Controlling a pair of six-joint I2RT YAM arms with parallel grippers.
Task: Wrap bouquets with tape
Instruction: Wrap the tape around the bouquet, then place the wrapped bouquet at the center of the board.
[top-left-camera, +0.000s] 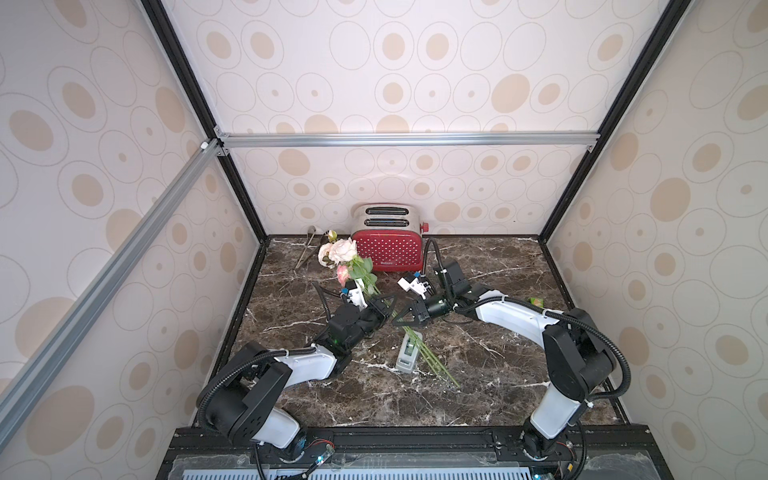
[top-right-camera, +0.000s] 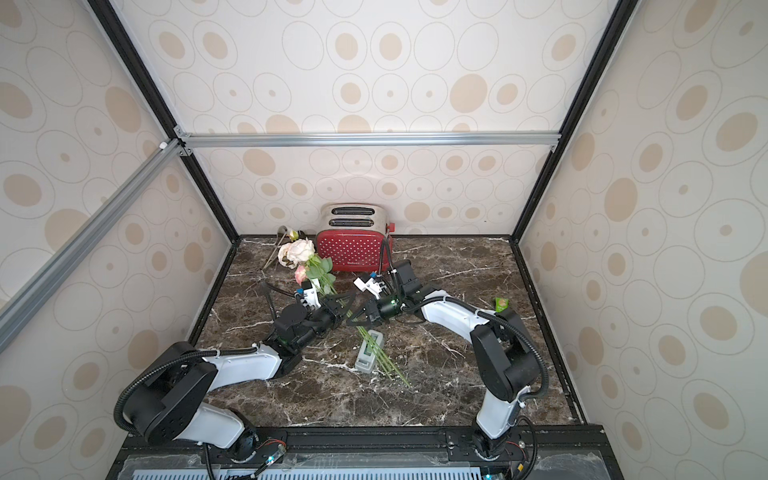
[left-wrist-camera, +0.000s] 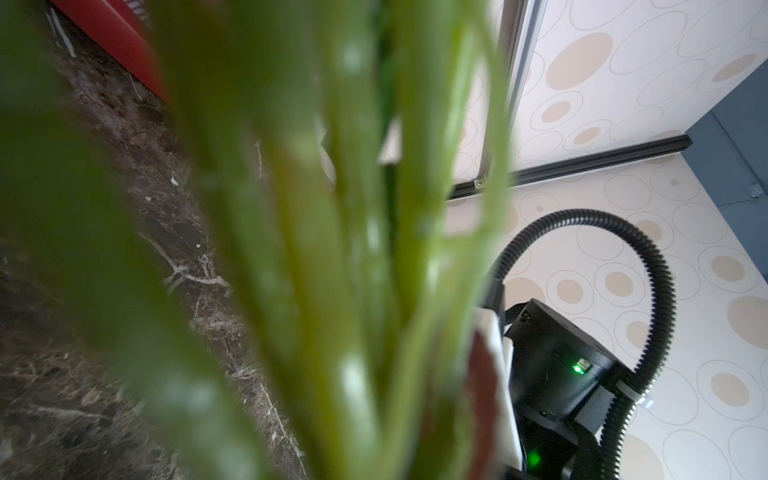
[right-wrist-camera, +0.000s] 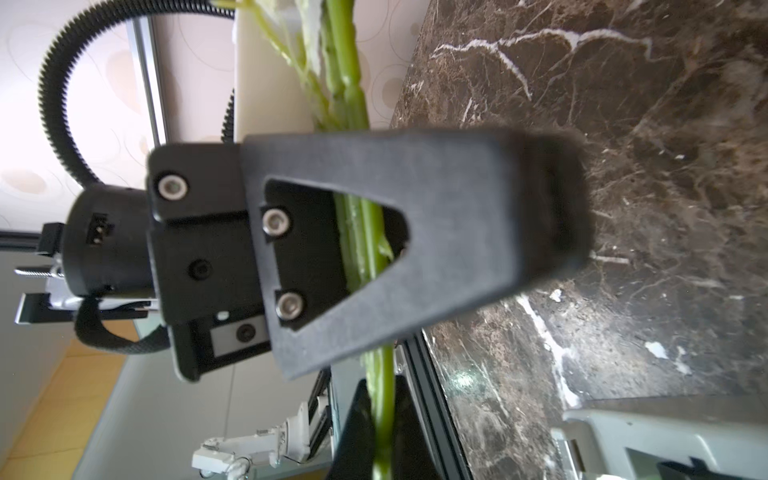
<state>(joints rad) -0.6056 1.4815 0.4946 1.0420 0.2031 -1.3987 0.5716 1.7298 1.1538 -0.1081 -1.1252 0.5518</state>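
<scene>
While the left gripper (top-left-camera: 385, 309) clamps the bouquet (top-left-camera: 343, 251) stems, blooms toward 11 o'clock, the right gripper (top-left-camera: 400, 319) pinches them too; the tape dispenser (top-left-camera: 406, 354) lies at 6 o'clock.

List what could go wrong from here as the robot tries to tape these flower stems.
1. Both the left gripper and right gripper look shut on the stems, almost tip to tip; they could bump, and little stem is free between them.
2. The tape dispenser lies under the loose stem ends; freeing a gripper to fetch it might let the bunch sag or splay.
3. The flower heads sit close to the toaster and could brush it.
</scene>
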